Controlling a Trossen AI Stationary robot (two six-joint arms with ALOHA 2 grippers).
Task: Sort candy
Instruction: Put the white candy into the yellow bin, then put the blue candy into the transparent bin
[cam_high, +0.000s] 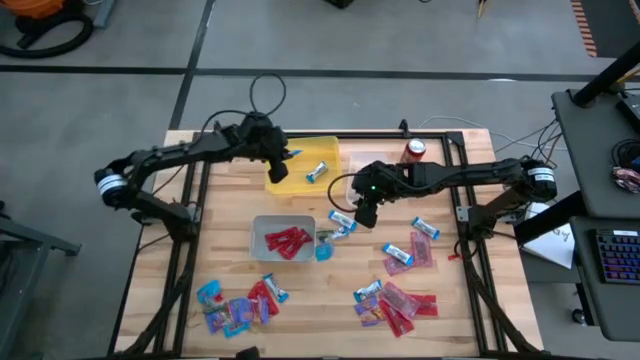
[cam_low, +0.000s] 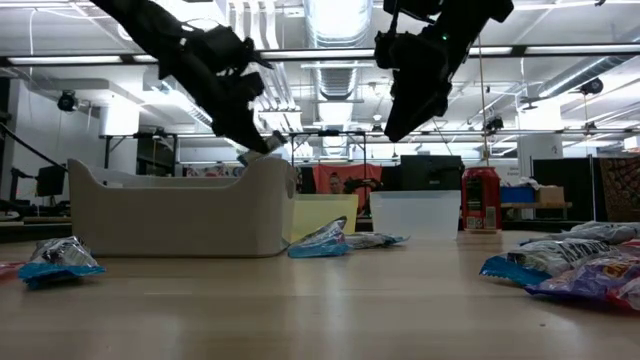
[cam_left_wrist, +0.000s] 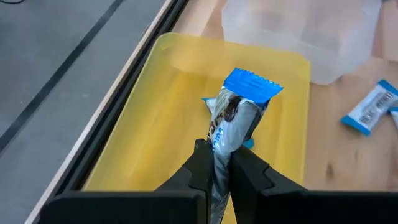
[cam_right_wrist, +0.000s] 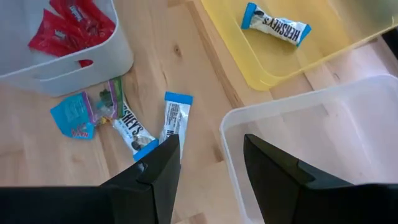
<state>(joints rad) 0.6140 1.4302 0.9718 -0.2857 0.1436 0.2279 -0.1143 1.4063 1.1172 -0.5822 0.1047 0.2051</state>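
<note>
Above the shallow yellow plastic bin (cam_left_wrist: 186, 93), my left hand (cam_left_wrist: 222, 163) clamps a blue-and-silver wrapped mini bar (cam_left_wrist: 239, 106). My right hand (cam_right_wrist: 208, 155) hovers part open, empty, over the wooden worktop (cam_right_wrist: 186, 56).

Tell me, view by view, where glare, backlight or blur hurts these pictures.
Low view: bright ceiling lights backlight both arms into silhouettes; the nearest candy is soft. Left wrist view: the left gripper shut on the blue-and-silver bar is clear over the yellow bin. Right wrist view: the open right gripper looms dark and soft; the clear bin is pale. High view: evenly lit.
</note>
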